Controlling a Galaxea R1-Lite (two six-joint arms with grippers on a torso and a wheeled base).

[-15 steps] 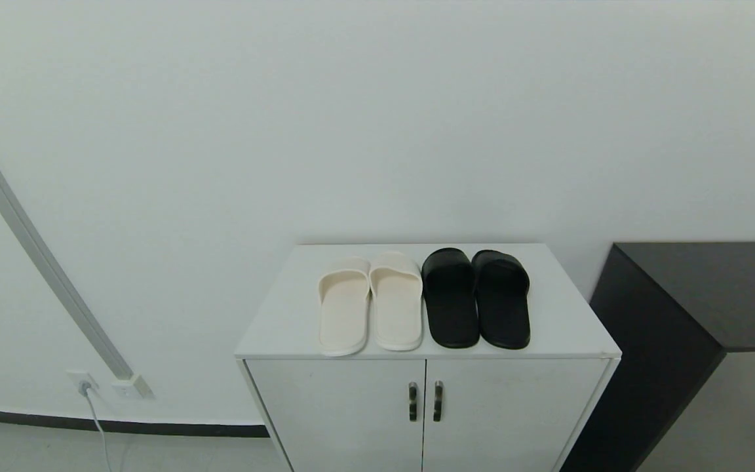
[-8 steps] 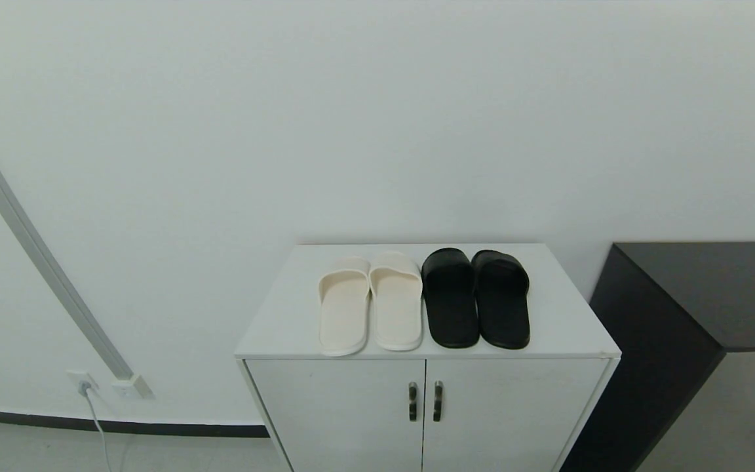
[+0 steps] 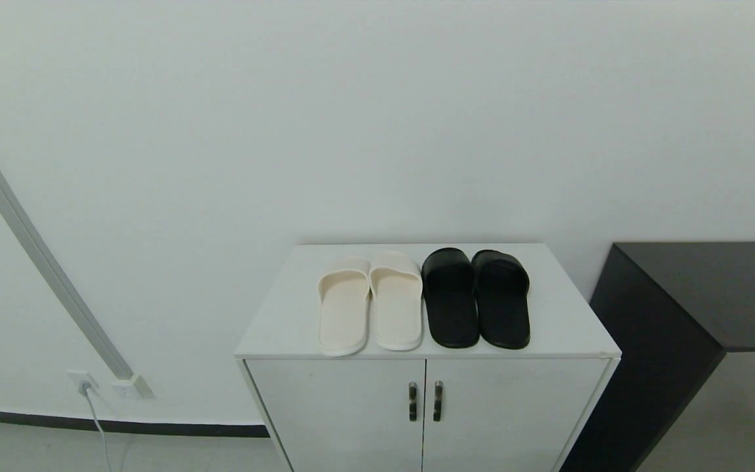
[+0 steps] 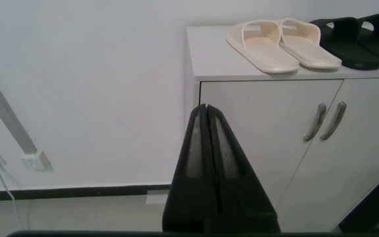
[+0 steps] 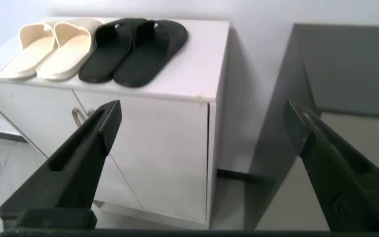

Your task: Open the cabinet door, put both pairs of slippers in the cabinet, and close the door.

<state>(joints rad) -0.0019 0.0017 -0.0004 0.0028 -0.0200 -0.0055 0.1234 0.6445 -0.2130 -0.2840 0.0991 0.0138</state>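
A white cabinet [image 3: 325, 406] stands against the wall with both doors closed and two dark handles [image 3: 425, 400] at the middle. On its top lie a cream pair of slippers [image 3: 369, 304] on the left and a black pair [image 3: 477, 298] on the right, side by side. My left gripper [image 4: 206, 112] is shut, held low in front of the cabinet's [image 4: 255, 125] left side, away from the handles [image 4: 326, 121]. My right gripper [image 5: 206, 112] is open, in front of the cabinet's right corner [image 5: 206, 99], level with the doors. The cream slippers [image 5: 48, 38] and black slippers [image 5: 133, 41] also lie in that view.
A tall dark cabinet [image 3: 679, 328] stands right beside the white one. A wall socket with a plugged cable [image 3: 84, 385] and a slanted cable duct [image 3: 30, 242] are on the left wall. Bare floor lies to the left.
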